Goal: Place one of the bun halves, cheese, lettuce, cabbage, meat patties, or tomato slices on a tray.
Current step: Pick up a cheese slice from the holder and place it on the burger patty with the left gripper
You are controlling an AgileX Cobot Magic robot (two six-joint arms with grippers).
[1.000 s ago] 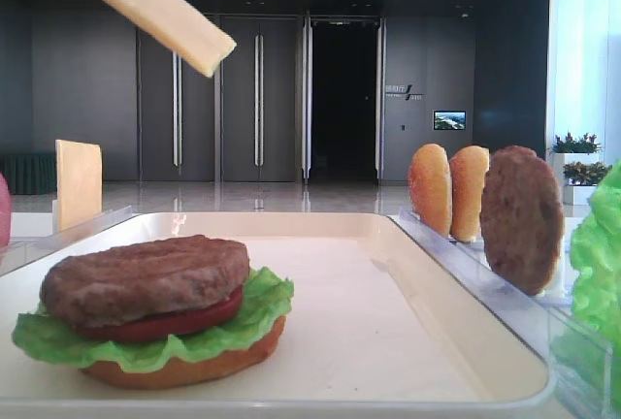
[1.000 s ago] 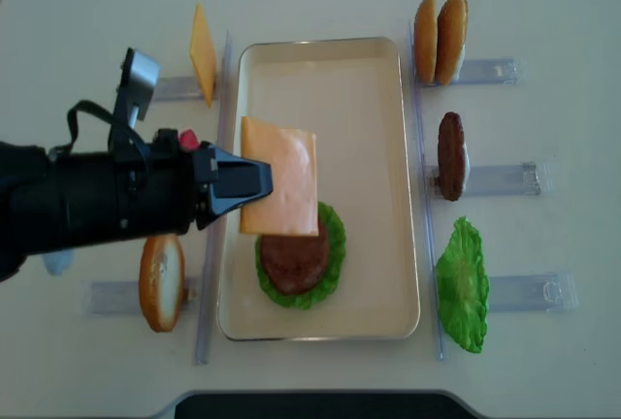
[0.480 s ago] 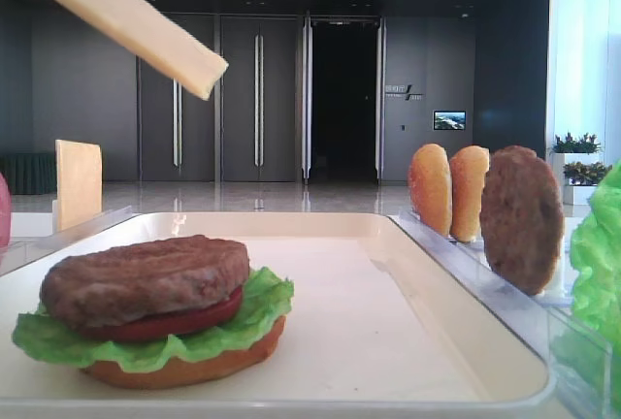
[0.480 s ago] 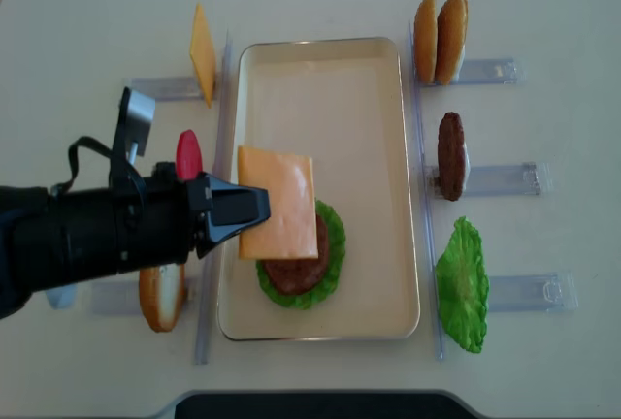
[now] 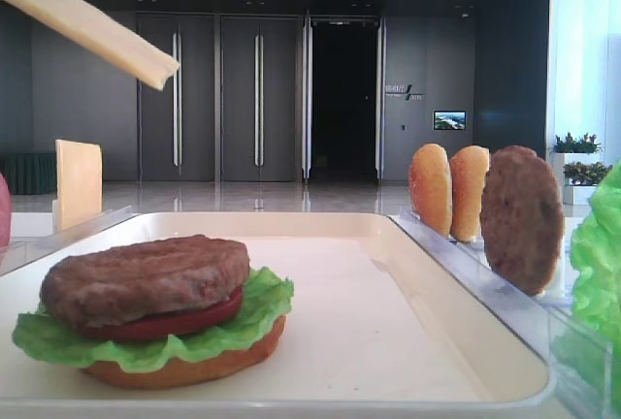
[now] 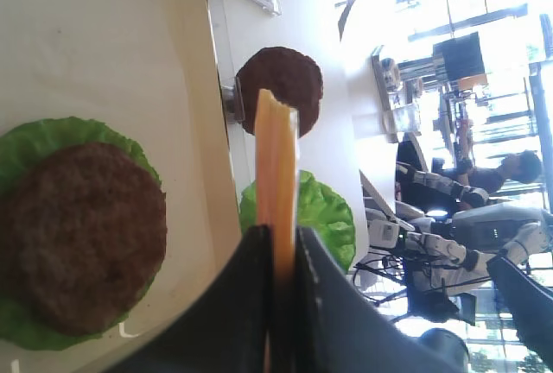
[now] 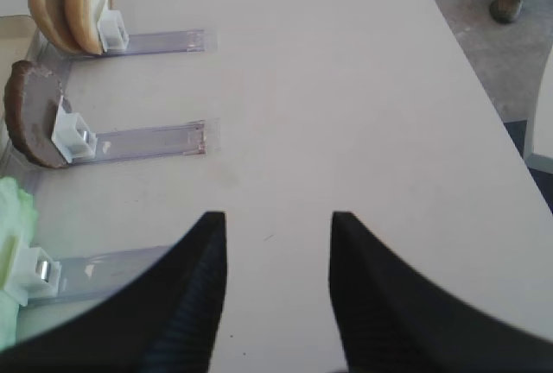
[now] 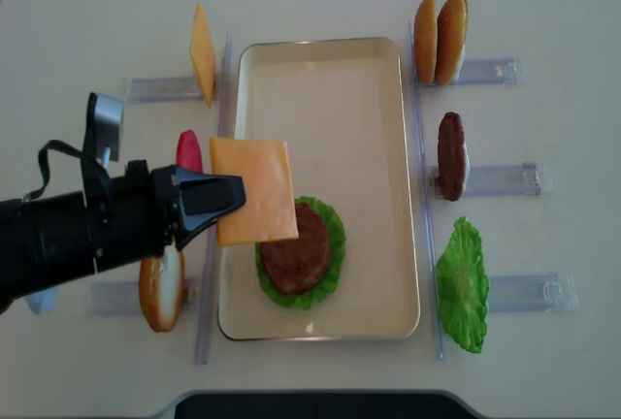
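My left gripper (image 8: 231, 193) is shut on one edge of a pale orange cheese (image 8: 256, 191) slice and holds it in the air. The slice hangs over the left rim of the cream tray (image 8: 320, 99) and the far-left part of the stack. In the left wrist view the cheese (image 6: 276, 161) stands edge-on between the fingertips (image 6: 259, 248). On the tray lies a bun half with lettuce (image 8: 333, 235), a tomato slice and a meat patty (image 8: 301, 264) on top. My right gripper (image 7: 276, 226) is open over bare table.
Clear holders flank the tray. On the left stand a second cheese slice (image 8: 202, 53), a tomato slice (image 8: 188, 152) and a bun half (image 8: 161, 285). On the right are two bun halves (image 8: 440, 39), a patty (image 8: 450, 155) and lettuce (image 8: 463, 285).
The left gripper has drawn back to the left with the cheese, which has shifted from over the burger towards the tray's left rim. The right gripper's view has no earlier frame.
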